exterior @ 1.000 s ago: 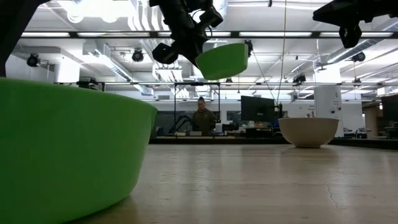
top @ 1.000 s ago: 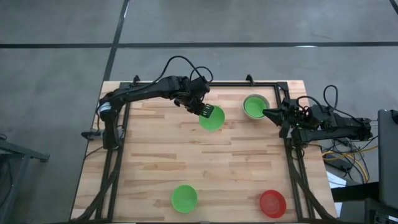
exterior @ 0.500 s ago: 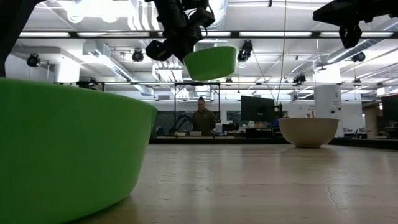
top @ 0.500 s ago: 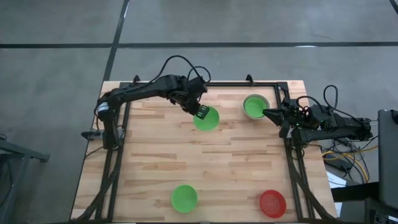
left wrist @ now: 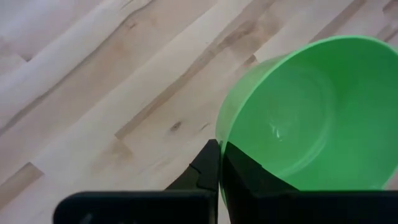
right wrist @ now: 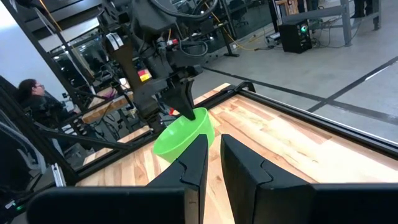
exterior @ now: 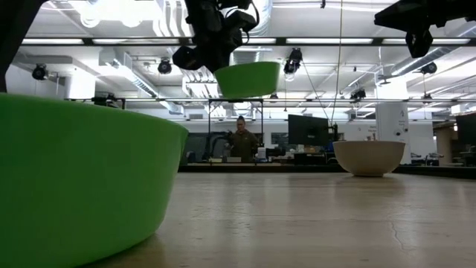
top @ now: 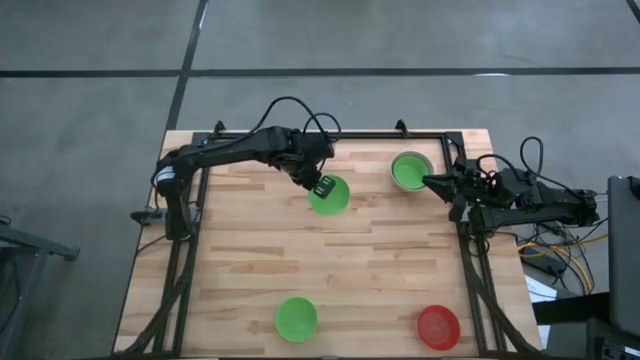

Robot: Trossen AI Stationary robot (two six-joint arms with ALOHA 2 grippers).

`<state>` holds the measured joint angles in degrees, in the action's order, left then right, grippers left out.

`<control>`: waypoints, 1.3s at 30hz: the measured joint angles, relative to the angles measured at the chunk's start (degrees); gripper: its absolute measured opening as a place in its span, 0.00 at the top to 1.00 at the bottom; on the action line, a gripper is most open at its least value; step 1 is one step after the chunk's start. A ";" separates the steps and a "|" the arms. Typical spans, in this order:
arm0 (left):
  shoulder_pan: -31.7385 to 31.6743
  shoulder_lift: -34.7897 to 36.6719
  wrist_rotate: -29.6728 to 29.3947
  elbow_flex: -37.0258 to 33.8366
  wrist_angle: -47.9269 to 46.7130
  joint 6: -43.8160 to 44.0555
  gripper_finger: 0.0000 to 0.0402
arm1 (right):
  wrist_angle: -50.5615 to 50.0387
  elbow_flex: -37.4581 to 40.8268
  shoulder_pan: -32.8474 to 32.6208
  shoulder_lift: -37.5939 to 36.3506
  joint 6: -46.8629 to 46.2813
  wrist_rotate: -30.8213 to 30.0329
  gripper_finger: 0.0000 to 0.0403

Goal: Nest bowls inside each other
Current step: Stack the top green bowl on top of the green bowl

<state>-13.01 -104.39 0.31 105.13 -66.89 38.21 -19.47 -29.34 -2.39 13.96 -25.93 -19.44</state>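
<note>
Your left pincer (top: 322,185) is clamped on the rim of a bright green round plastic bowl (top: 331,195), one finger inside the wall and one outside, and it holds that bowl clear of the pale wooden plank tabletop (top: 370,260) over the far middle of the surface; in the low view the bowl (exterior: 248,79) hangs level, high above the wood. Your right pincer (top: 430,181) waits at the far right edge with its fingers narrowly parted and nothing between them, just beside a pale grey-white round bowl (top: 424,160) that already has a second green bowl (top: 409,172) sitting inside it. A third green bowl (top: 296,318) rests on the near edge, left of centre, and a red round plastic bowl (top: 438,327) rests at the near right corner, well apart from it. In the low view a person (exterior: 239,141) sits at a desk in the room beyond the tabletop.
</note>
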 joint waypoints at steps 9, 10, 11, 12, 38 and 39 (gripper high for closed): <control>1.19 1.83 -1.54 -0.80 5.39 -1.31 0.98 | 0.09 0.00 0.02 0.00 0.00 0.00 0.89; 1.20 2.27 -1.60 -1.06 6.00 -1.32 0.98 | 0.18 0.00 0.02 0.00 0.00 -0.01 0.89; 1.20 2.75 -1.69 -1.53 6.31 -1.32 0.98 | 0.27 0.00 0.02 0.03 0.00 -0.02 0.89; 1.20 3.30 -1.77 -2.17 6.31 -1.26 0.98 | 0.42 0.00 0.02 0.04 0.00 -0.02 0.89; 0.86 7.31 1.21 -14.60 13.68 3.34 0.98 | 4.99 -3.57 0.00 22.01 -13.85 6.78 0.89; 0.85 7.31 1.15 -14.67 13.05 3.45 0.98 | 4.80 -5.04 0.00 23.68 -13.63 7.25 0.89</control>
<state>-12.16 -97.08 1.45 90.46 -53.84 41.66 -14.67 -34.38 -2.39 37.63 -39.57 -12.19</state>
